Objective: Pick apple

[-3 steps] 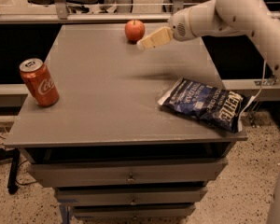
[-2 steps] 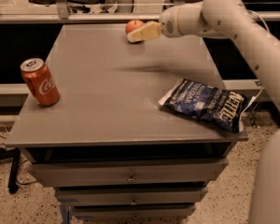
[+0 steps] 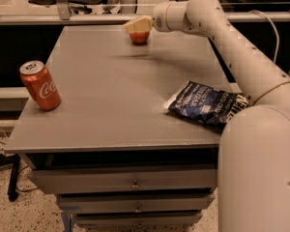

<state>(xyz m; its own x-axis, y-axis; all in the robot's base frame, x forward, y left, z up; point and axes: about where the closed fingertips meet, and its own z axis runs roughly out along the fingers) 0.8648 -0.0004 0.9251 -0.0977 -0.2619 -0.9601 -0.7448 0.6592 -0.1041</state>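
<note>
my pincer (image 3: 137,25) sits over the apple (image 3: 139,38) at the far edge of the surface (image 3: 111,105), covering its top to take it; wide or narrow, i cannot tell.

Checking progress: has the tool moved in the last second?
Yes. The tool went left, away from the chip bag, and now covers the top of the apple.
</note>
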